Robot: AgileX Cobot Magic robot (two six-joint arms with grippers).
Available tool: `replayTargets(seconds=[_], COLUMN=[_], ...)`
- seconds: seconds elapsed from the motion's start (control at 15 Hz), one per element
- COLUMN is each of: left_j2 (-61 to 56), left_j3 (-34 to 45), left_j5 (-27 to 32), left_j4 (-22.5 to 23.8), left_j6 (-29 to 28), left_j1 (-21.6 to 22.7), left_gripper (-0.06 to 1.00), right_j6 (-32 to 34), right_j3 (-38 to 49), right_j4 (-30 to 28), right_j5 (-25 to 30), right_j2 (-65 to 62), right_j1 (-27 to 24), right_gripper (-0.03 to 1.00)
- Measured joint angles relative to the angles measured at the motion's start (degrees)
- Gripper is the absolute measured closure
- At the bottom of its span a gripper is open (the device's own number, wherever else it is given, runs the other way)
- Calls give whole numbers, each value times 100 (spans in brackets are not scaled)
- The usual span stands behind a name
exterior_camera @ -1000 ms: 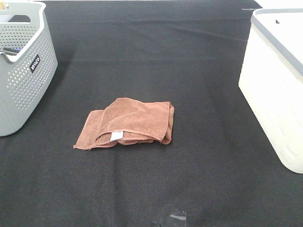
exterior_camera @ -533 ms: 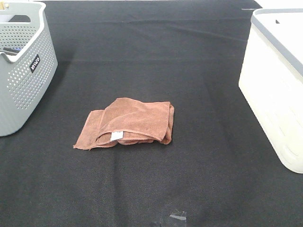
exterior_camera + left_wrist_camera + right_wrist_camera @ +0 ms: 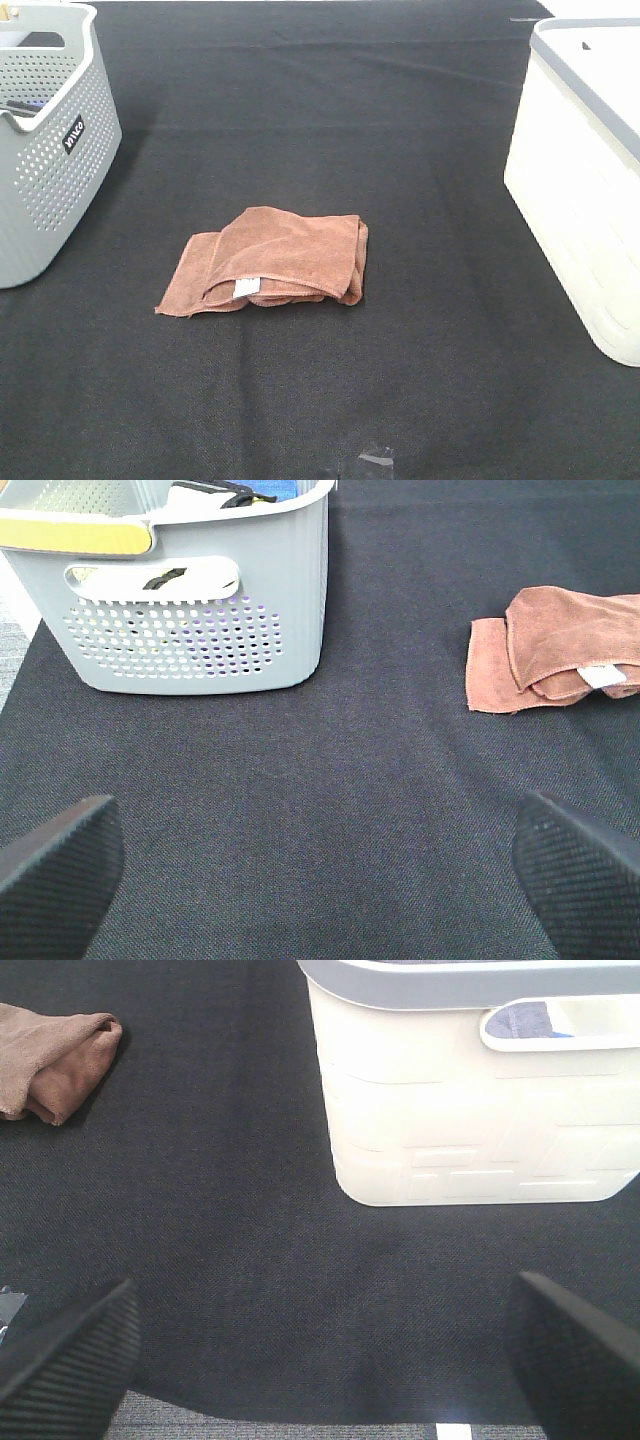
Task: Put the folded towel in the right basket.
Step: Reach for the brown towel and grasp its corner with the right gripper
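A folded brown towel lies on the black cloth near the middle of the table; it also shows in the left wrist view and in the right wrist view. The right basket is cream-white with a grey rim and stands at the table's right edge; it also shows in the right wrist view. My left gripper is open and empty, well short of the towel. My right gripper is open and empty, near the table's front edge in front of the white basket. Neither gripper shows in the exterior view.
A grey perforated basket with items inside stands at the left; it also shows in the left wrist view. A piece of clear tape lies on the black cloth near the front edge.
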Motion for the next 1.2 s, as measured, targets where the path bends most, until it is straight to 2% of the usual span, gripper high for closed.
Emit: replayTargets(seconds=[1.2], left_j2=[0], left_j3=[0], left_j5=[0], left_j4=[0], left_j6=[0], left_j1=[0], left_gripper=[-4], right_j6=[0], right_j3=[0], right_j4=[0], right_j5=[0], right_j2=[0], right_j1=[0], right_gripper=[2])
